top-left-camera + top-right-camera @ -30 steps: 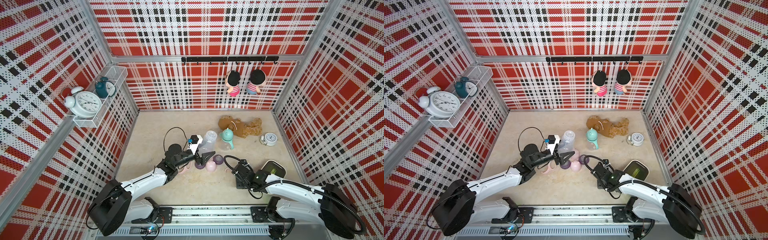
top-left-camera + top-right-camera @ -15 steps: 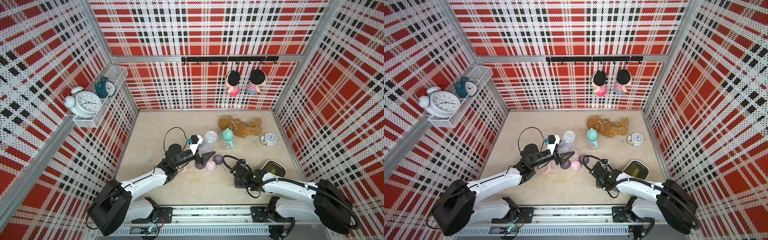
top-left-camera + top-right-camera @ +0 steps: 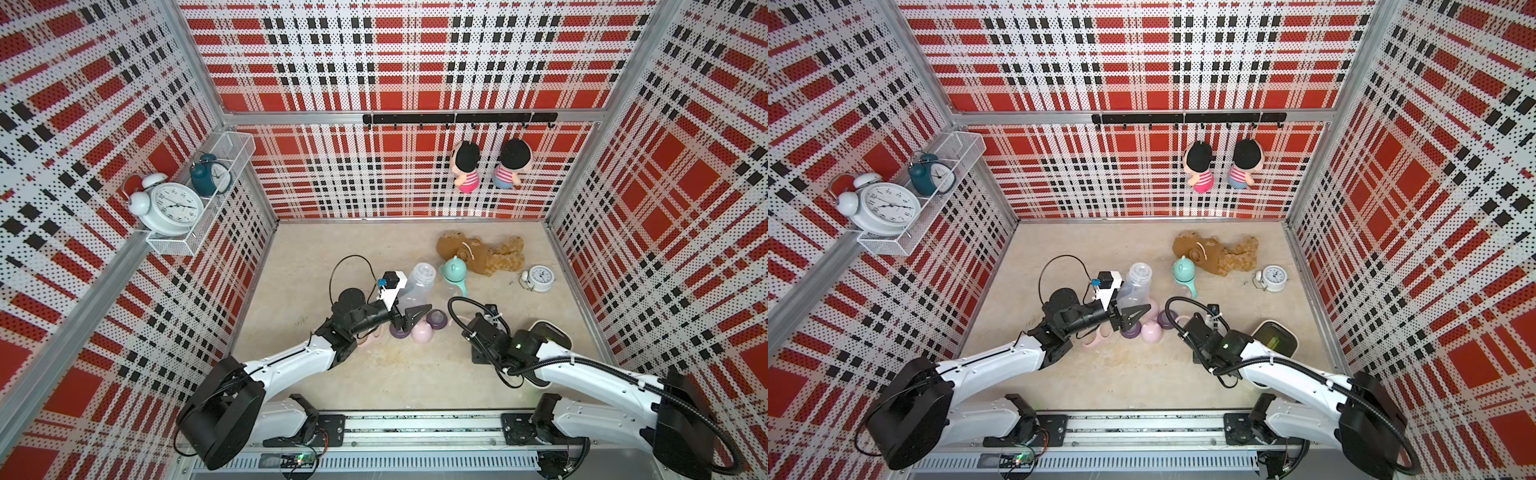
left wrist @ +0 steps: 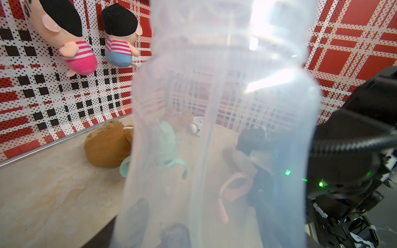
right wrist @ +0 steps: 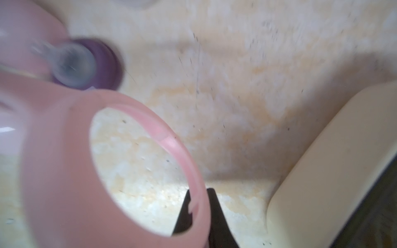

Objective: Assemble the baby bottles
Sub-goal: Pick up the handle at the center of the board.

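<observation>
A clear baby bottle (image 3: 417,286) without a top stands upright in my left gripper (image 3: 409,311), which is shut on its lower part. It fills the left wrist view (image 4: 225,128). My right gripper (image 5: 198,199) is shut on the thin rim of a pink handle ring (image 5: 171,146), low over the table by the loose parts; in both top views its fingers are hidden under the wrist (image 3: 488,332). Two purple teat collars (image 3: 399,331) (image 3: 436,319) and a pink cap (image 3: 422,332) lie between the arms. Another pink handle ring (image 3: 1096,338) lies under the left arm. A bottle with a mint cap (image 3: 453,274) stands behind them.
A brown teddy bear (image 3: 478,253) and a small white alarm clock (image 3: 540,278) lie at the back right. A cream-rimmed dark box (image 3: 548,332) sits close beside the right arm. Plaid walls enclose the table on three sides.
My right gripper has closed onto the pink handle ring. The left arm and the clear bottle have not moved.
</observation>
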{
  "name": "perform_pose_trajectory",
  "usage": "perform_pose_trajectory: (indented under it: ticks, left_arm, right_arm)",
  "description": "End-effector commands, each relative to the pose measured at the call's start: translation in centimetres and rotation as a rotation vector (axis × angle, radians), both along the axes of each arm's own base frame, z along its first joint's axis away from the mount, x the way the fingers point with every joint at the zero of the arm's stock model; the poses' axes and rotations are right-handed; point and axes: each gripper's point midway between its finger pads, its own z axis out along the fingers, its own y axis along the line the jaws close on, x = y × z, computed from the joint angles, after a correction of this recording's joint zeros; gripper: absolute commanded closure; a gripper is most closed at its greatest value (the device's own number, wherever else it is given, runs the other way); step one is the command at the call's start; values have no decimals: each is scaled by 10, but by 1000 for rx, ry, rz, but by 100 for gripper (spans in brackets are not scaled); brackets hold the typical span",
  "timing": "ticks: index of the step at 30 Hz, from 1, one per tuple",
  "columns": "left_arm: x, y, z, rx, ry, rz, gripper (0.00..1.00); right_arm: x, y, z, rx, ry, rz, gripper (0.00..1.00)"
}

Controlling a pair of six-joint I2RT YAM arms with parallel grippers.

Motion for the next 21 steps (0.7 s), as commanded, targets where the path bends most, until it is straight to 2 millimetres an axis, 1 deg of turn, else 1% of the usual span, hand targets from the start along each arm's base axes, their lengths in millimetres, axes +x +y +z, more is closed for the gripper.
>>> perform_pose_trajectory:
  ticks: [1, 7, 13, 16, 21]
  left_arm:
    - [0, -5, 9, -14, -35, -8, 94]
    - [-2, -6, 6, -9, -34, -12, 97]
    - [-2, -6, 4, -9, -28, -11, 100]
    - [-1, -6, 3, -9, -19, -11, 100]
    - [0, -13, 2, -8, -6, -39, 100]
  right_arm:
    - [21, -5, 49, -71, -127, -4, 100]
    - [58, 5, 125, -194, -281, 12, 100]
    - [85, 15, 184, -248, -401, 26, 100]
    - [95, 22, 205, -277, -442, 47, 100]
    - [106, 34, 228, -308, -505, 76, 100]
